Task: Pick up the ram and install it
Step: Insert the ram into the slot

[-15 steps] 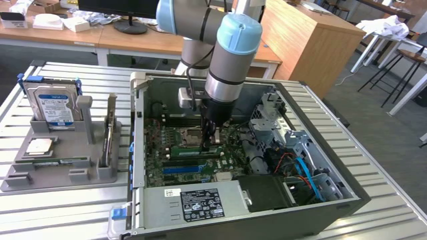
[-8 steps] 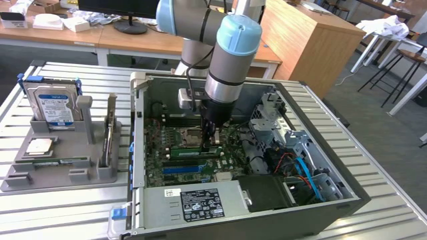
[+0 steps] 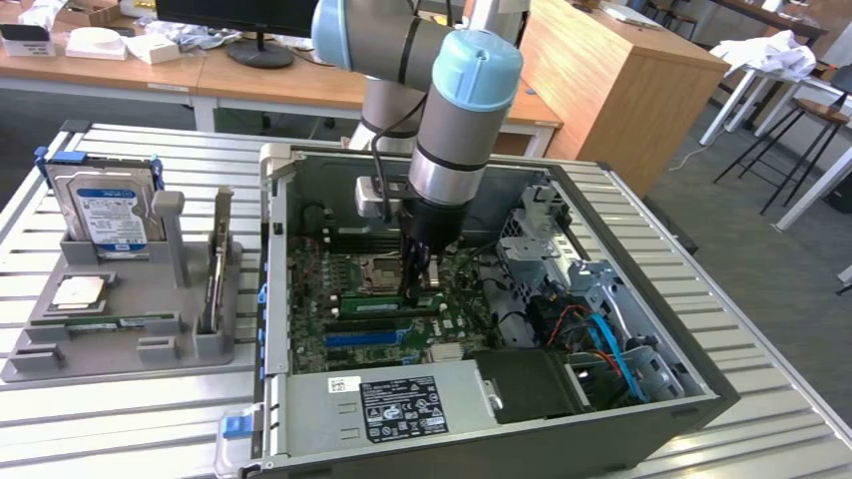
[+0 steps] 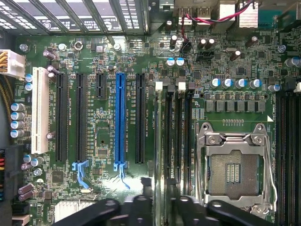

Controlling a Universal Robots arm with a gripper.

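Note:
A green ram (image 4: 160, 141) stands edge-on in a memory slot beside the CPU socket (image 4: 233, 172) on the motherboard. My gripper (image 4: 162, 209) straddles it, its dark fingers (image 4: 141, 207) a little apart on either side, open. In the exterior view the gripper (image 3: 423, 287) reaches straight down into the open PC case, over the ram (image 3: 379, 297) seated in the board. A second ram (image 3: 114, 321) stands on its edge in the grey holder tray (image 3: 40, 359) at the exterior view's left.
The tray also carries a hard drive (image 3: 107, 215) standing upright and an upright expansion card (image 3: 215, 269). The case walls (image 3: 273, 299), the power supply (image 3: 399, 399) and the drive cage with blue cables (image 3: 606, 339) ring the motherboard. PCI slots (image 4: 120, 117) lie beside the memory slots.

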